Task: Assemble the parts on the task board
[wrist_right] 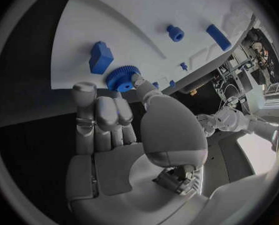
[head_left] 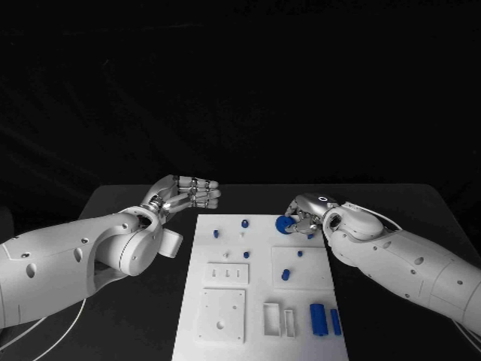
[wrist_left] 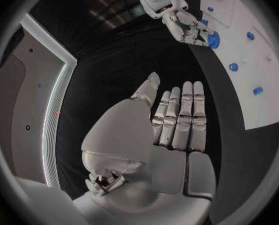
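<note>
Black tabletop fills the lower half of my head view, with the white task board [head_left: 260, 301] lying in the middle and running toward me.

On my right hand [head_left: 319, 214], the thumb and fingertips [wrist_right: 137, 80] are pinched on a blue gear [head_left: 285, 223], which sits at the board's far edge, roughly at one o'clock from the board's centre. In the right wrist view the gear [wrist_right: 122, 78] is toothed and lies just beside a blocky blue part [wrist_right: 101, 57]; I cannot tell whether the gear rests on the board or is lifted off it.

My left hand [head_left: 183, 192] hangs over the bare table just off the board's far left corner, at about eleven o'clock. Its fingers [wrist_left: 180, 117] stand straight and side by side, the thumb a little apart, with nothing in them.

Farther out on the board I see small blue pegs [head_left: 245, 223] near the far end and two blue cylinders [head_left: 326, 319] lying at about five o'clock, beside a rectangular frame [head_left: 279, 318].
</note>
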Controlling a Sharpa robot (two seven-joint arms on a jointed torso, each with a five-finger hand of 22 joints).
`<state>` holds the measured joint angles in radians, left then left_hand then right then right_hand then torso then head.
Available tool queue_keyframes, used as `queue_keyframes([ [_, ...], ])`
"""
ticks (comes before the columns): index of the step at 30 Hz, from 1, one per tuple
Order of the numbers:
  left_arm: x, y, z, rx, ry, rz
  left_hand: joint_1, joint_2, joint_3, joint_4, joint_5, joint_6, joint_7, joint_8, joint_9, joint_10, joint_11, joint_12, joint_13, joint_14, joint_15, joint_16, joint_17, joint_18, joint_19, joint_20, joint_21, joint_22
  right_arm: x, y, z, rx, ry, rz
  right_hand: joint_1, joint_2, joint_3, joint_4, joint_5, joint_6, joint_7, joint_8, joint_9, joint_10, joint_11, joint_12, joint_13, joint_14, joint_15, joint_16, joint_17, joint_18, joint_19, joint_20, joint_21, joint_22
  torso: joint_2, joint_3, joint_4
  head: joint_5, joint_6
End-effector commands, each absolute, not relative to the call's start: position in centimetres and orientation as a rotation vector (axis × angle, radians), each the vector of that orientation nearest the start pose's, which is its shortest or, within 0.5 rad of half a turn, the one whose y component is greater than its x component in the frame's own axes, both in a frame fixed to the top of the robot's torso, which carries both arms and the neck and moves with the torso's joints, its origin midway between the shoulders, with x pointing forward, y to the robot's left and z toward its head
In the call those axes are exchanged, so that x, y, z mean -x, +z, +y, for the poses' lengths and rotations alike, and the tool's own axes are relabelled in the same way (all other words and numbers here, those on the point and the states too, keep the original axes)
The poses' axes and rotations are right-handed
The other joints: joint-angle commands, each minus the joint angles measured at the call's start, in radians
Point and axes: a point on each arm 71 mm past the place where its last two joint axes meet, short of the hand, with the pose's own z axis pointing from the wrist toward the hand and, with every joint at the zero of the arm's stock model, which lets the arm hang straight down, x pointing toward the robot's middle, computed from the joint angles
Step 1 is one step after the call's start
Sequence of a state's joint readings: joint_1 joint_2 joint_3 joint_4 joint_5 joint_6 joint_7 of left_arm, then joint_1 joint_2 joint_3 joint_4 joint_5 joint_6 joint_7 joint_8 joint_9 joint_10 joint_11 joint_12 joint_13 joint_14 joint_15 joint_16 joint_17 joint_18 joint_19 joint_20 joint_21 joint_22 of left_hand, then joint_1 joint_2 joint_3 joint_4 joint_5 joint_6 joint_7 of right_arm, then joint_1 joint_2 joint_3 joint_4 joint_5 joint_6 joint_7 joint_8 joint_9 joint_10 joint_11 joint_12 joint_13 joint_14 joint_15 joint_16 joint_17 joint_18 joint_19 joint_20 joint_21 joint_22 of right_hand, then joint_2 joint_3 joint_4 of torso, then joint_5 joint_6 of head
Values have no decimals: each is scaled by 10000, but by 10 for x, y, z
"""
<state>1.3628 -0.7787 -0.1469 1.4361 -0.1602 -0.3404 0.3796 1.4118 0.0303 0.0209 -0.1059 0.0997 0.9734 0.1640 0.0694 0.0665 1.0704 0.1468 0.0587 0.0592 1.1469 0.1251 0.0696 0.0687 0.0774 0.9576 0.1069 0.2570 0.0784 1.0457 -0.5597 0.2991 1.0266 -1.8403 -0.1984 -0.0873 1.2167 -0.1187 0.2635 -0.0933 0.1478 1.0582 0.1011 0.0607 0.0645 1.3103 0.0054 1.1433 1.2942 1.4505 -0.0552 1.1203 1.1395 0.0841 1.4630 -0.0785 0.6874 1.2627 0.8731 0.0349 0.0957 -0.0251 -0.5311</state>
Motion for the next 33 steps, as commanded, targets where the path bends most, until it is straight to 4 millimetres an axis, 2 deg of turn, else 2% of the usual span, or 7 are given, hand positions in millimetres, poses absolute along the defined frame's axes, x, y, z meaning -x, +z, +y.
queue_keyframes([
  [1,-519,-136,200,8051,-14587,14427,61,49,-44,-16,47,-53,-15,-47,-8,-80,4,-7,8,-67,16,-38,0,-18,-3,57,57,-11,-571,-201,-212,2174,3105,16017,90,-62,211,-69,-76,79,13,15,-12,106,-4,68,17,72,-12,82,28,148,490,1,-48,54,2,1,4,-9,-4],
  [6,-519,-136,200,8050,-14590,14433,61,49,-44,-16,47,-53,-15,-47,-8,-80,4,-7,8,-67,16,-38,0,-18,-3,57,57,-11,-571,-202,-208,2261,3096,16043,22,-64,211,-38,-14,141,-8,16,-11,140,-13,115,45,73,-17,99,43,142,499,-2,-28,91,3,1,5,-3,-7],
  [11,-519,-136,200,8048,-14584,14441,61,49,-44,-16,47,-53,-15,-47,-8,-80,4,-7,8,-67,16,-38,0,-18,-3,57,57,-11,-571,-203,-206,2311,3094,16142,-39,-45,174,35,321,315,-61,15,-10,333,-27,417,243,85,-34,158,93,118,517,-14,67,176,11,-1,8,-3,-19],
  [15,-519,-136,199,8041,-14579,14448,61,49,-44,-16,47,-53,-15,-47,-8,-80,4,-7,8,-67,16,-38,0,-18,-3,57,57,-11,-571,-204,-207,2303,3041,16178,-71,-33,262,1,1054,421,-101,19,3,330,-57,426,268,83,-56,172,105,105,514,-34,78,213,8,-15,-5,11,-33],
  [19,-519,-137,199,8033,-14583,14455,70,51,-52,-12,46,-68,-11,-45,-7,-99,11,-9,8,-64,17,-39,0,-16,2,57,59,-11,-570,-203,-207,2329,2962,16156,-154,-28,284,-30,1038,476,-122,15,5,338,-73,423,284,86,-71,178,112,88,517,-54,76,252,24,-18,-9,15,-57],
  [25,-520,-137,199,8030,-14580,14449,70,51,-52,-12,46,-68,-11,-45,-7,-99,11,-9,8,-64,17,-39,0,-16,2,57,59,-11,-569,-199,-204,2397,2942,15867,-169,32,281,-18,986,671,-181,20,10,424,-101,526,360,93,-94,202,131,67,533,-72,149,307,11,9,0,13,-111],
  [33,-520,-137,200,8036,-14559,14428,70,51,-52,-12,46,-68,-11,-45,-7,-99,11,-9,8,-64,17,-39,0,-16,2,57,59,-11,-563,-188,-195,2426,3122,15165,-171,24,371,-9,983,783,-214,9,3,471,-120,549,392,94,-120,202,126,41,541,-99,230,368,-10,3,-1,53,-121],
])
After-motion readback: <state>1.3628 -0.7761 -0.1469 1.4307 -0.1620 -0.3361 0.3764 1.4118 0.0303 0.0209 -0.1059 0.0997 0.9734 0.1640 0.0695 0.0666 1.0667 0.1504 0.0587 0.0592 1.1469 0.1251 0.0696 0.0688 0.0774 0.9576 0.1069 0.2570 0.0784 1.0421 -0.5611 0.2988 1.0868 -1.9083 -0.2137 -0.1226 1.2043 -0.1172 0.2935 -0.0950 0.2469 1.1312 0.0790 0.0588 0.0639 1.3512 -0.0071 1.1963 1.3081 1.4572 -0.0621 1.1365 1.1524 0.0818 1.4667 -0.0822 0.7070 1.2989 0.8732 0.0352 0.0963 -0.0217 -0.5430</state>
